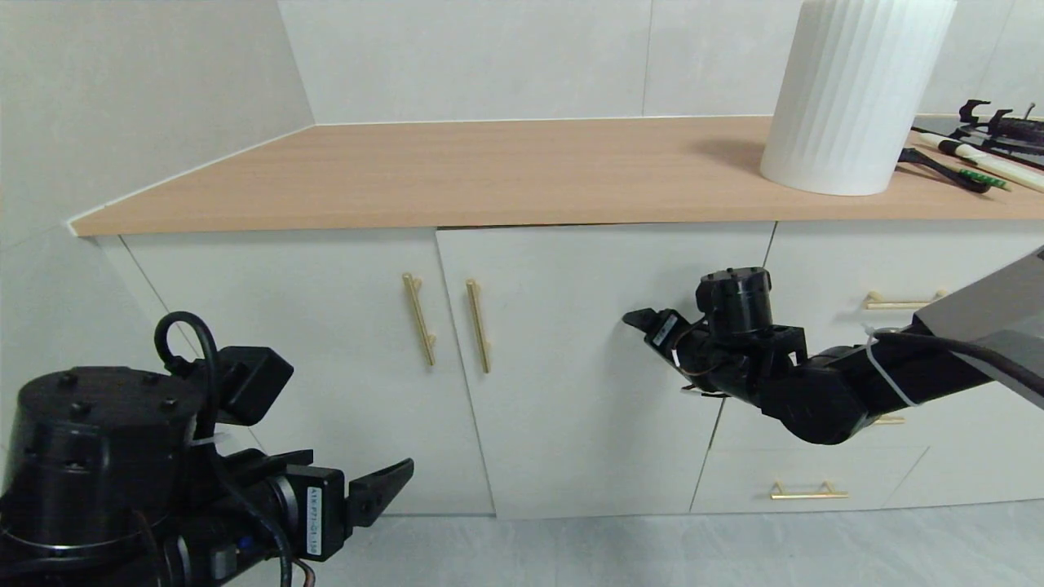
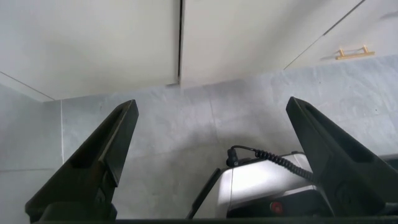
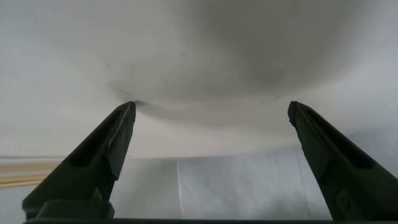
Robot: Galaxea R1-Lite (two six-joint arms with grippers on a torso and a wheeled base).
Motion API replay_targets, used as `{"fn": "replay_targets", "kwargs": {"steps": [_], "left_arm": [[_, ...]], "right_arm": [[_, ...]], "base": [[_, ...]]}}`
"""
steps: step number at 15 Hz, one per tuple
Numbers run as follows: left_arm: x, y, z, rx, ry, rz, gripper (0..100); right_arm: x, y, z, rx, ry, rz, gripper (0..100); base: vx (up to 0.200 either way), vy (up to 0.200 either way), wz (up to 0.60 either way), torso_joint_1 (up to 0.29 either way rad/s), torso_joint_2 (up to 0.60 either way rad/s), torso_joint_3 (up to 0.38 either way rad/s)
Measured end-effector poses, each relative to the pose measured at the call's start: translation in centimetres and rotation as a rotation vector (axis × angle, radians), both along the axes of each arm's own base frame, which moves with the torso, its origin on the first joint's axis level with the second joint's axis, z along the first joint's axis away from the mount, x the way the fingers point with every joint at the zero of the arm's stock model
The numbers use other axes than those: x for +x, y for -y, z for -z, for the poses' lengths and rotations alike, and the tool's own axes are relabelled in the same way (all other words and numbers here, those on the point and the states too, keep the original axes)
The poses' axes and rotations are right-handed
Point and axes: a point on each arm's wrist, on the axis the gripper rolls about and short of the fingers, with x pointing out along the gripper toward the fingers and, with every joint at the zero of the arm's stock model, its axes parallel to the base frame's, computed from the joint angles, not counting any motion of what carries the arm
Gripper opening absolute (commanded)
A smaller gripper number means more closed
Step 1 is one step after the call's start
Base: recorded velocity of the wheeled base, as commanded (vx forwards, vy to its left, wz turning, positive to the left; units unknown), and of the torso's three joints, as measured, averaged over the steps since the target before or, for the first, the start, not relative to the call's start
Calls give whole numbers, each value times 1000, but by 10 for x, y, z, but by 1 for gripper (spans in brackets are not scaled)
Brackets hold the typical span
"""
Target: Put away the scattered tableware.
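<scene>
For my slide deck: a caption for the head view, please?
Right gripper by a slightly open cabinet door; utensils lie on the counter.

The white label [image 1: 316, 522] on the left hand [image 2: 212, 102] bears unreadable print.

You're looking at a light-brown, wood-grain surface [image 1: 457, 175], off-white doors [image 1: 587, 367] and brass-gold handles [image 1: 419, 318]. The container [image 1: 852, 98] is plain white with vertical ribbing. The utensils [image 1: 971, 163] are black, cream and green. The left claw [image 2: 211, 102] and right claw [image 3: 211, 104] are black, and the floor [image 1: 652, 550] is pale grey.
</scene>
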Motion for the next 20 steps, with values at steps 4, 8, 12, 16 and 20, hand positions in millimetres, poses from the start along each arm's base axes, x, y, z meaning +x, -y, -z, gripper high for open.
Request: {"fn": "replay_targets", "kwargs": {"steps": [4,8,12,16,20], "left_arm": [[0,0,0,0,-1,0,100],[0,0,0,0,-1,1,100],[0,-5,-2,-5,9,-21,100],[-6,-17,-12,-13,66,-45,100],[-33,-40,-23,-56,166,-94,100]], "right_arm": [[10,-4,5,-11,10,50,100],[9,-3,4,-6,13,53,100],[-19,9,-9,-18,-1,-21,100],[-67,35,-48,-75,79,-50,100],[-148,83,-95,-219,261,-40,100]], "base": [[0,0,0,0,0,0],[0,0,0,0,0,0],[0,0,0,0,0,0],[0,0,0,0,0,0],[0,0,0,0,0,0]]}}
